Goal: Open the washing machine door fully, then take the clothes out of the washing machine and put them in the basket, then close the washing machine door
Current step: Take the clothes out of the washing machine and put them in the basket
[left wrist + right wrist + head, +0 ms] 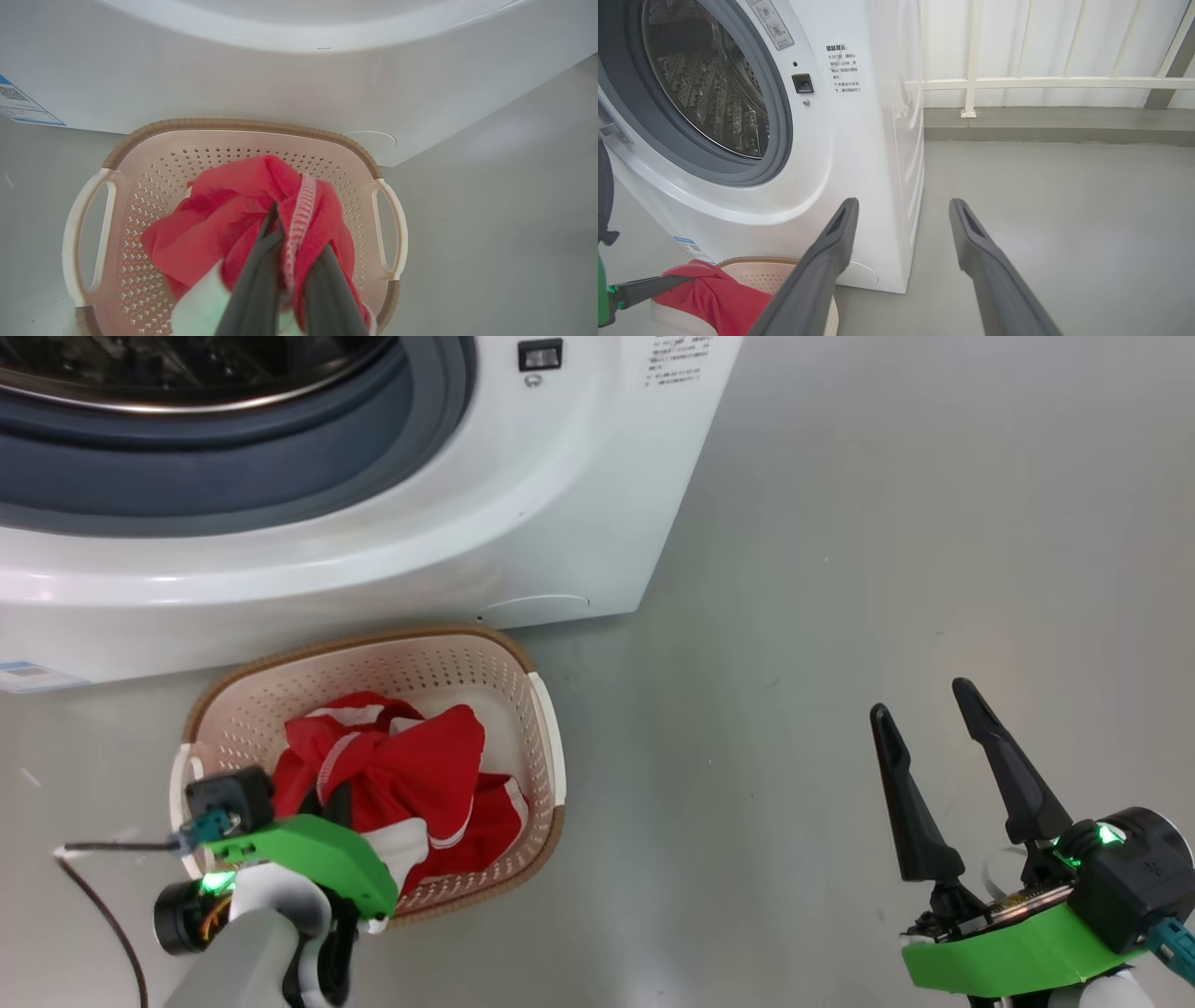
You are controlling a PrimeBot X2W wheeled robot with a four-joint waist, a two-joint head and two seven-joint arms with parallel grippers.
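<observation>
dark fingers of the left gripper sit closest, pressed together on a fold of the clothes, with a white ribbed stripe trapped between them. the red bundle hangs from that pinch and its lower part lies inside the basket. the basket stands on the floor just beside the foot of the washing machine, below the drum mouth. that is a sensible spot, since a garment pulled out only has to travel down and a little forward.

the grip is tight, i judge, because the cloth is not fully settled: part of it bulges above the rim, and letting go looks like the step in hand. the right gripper hangs well apart over bare floor, its 2 fingers spread wide and empty, likely parked out of the way and ready for the washing machine door.

the steel drum behind the grey gasket stands uncovered. the part i can see holds no red fabric; the rest is hidden. if it is empty, what's left is to release, lift clear, then shut the door. soft fabric could snag on a fingertip as it rises.
</observation>
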